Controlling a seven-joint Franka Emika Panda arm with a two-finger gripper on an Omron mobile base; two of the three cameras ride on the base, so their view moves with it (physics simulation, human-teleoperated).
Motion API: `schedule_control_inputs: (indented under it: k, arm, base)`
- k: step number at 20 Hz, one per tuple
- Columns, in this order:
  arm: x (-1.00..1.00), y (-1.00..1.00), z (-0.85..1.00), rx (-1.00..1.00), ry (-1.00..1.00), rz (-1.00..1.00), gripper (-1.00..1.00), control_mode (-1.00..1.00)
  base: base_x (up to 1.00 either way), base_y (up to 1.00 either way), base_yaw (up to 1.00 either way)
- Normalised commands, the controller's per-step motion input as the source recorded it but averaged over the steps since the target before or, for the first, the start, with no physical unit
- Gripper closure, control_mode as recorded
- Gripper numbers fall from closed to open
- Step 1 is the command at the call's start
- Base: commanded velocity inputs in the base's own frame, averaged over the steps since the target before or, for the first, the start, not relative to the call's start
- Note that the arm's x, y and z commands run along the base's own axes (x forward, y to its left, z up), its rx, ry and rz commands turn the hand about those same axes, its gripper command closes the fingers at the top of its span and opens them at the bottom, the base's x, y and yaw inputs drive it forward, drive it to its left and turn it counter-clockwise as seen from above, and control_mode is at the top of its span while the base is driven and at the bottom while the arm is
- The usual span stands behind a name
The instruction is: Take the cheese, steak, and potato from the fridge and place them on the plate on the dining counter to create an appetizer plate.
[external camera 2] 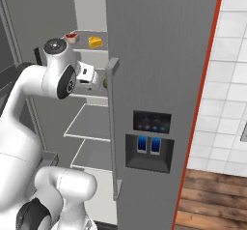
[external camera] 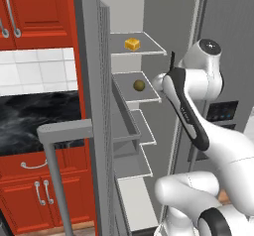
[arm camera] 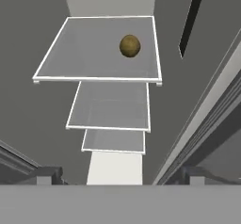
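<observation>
Olive-brown and round, the potato (external camera: pixel 139 85) sits on the second shelf (external camera: pixel 130 94) of the open fridge (external camera: pixel 186 12) in the left base view, towards the shelf's right side, with the yellow-orange cheese (external camera: pixel 132 44) one shelf above it. The arm reaches in from the right, its wrist beside the potato's shelf and just to the right of it. For a clean pick the hand should come in level with that shelf, clear of the white front edge, and approach the potato from the open front rather than from above, since the cheese's shelf leaves little room overhead.

From the right base view, the cheese (external camera 2: pixel 95 42) and the red steak (external camera 2: pixel 71 36) lie together on the upper shelf, steak to the left. The closed right door hides most of the potato's shelf, and a small olive patch beside the door's edge may be the potato, though I cannot tell for sure. The wrist sits just below the upper shelf, so any lift should stay low.

Seen from the hand view, the potato (arm camera: pixel 130 45) rests on the nearest shelf (arm camera: pixel 94 53), off-centre towards one side and well apart from the fingers, whose tips (arm camera: pixel 44 176) sit spread wide at the two lower corners, holding nothing. The hand needs to centre on the ball before advancing, then close gently around its widest part, because a round thing will likely roll away if one finger touches first.
</observation>
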Motion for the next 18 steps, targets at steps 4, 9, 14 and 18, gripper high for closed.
schedule_control_inputs:
  k: [4, 9, 14, 18]
  arm:
    - [0.01, 0.26, 0.47, 0.0, -0.22, 0.0, -1.0, -1.0]
    - [0.12, 0.13, 0.49, 0.0, -0.11, 0.0, -1.0, -1.0]
    - [0.13, 0.1, 0.55, 0.0, -0.11, 0.0, -1.0, -1.0]
    - [0.22, 0.07, 0.42, 0.02, -0.02, 0.0, -1.0, -1.0]
  base:
    - [0.0, 0.0, 0.0]
    - [0.0, 0.0, 0.0]
    - [0.0, 0.0, 0.0]
    - [0.0, 0.0, 0.0]
